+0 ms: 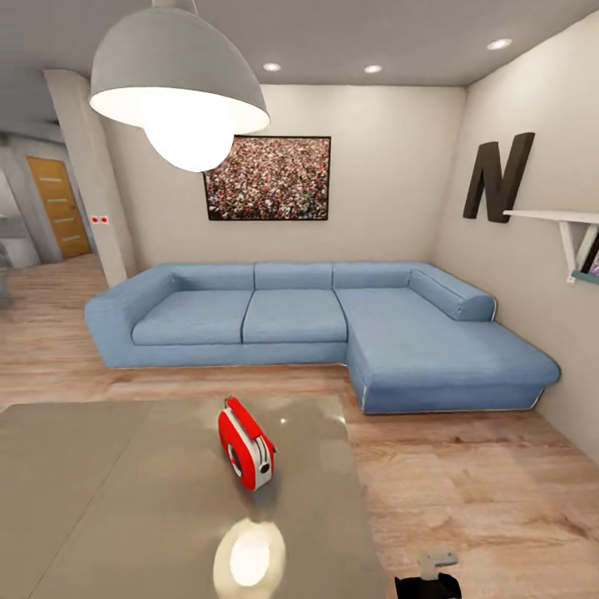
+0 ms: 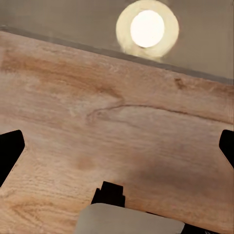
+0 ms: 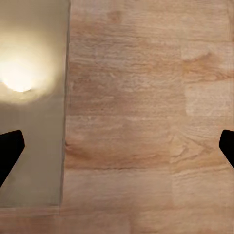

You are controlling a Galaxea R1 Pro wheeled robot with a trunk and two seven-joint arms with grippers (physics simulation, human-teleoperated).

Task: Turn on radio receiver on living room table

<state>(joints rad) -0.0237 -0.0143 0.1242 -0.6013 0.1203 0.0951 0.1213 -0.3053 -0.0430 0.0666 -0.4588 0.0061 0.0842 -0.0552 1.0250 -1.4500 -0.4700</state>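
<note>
The living room is seen from the head view: beige walls, light wood plank floor (image 1: pixel 466 491), recessed ceiling lights. A big blue L-shaped sofa (image 1: pixel 333 333) is set along the far wall, its chaise run out along the right wall. A framed crowd picture (image 1: pixel 268 178) is hung above the sofa, and a large dark "N" letter (image 1: pixel 497 177) is mounted on the right wall, with a white shelf (image 1: pixel 559 218) just beside it. A grey pendant lamp (image 1: pixel 179 83) is hung near the upper left; an orange-brown door (image 1: pixel 58 206) is seen far left. The table (image 1: pixel 100 491), glossy grey-beige, takes up the lower left of the head view, with the lamp's glare reflected near its near edge. The radio receiver (image 1: pixel 246 444) is stood upright on the table, near the far right corner and well apart from the near edge. Its long axis is run diagonally, from far-left to near-right; the white-trimmed face with the round dark dial is turned toward the near left. A thin handle is seen along its top. A piece of dark and grey arm hardware (image 1: pixel 433 574) is seen at the bottom edge, off the table's right edge. In the left wrist view the left gripper (image 2: pixel 117 146) is spread wide, hung over floor beside the table edge, nothing held. In the right wrist view the right gripper (image 3: pixel 117 146) is likewise spread wide over floor beside the table edge, nothing held.
</note>
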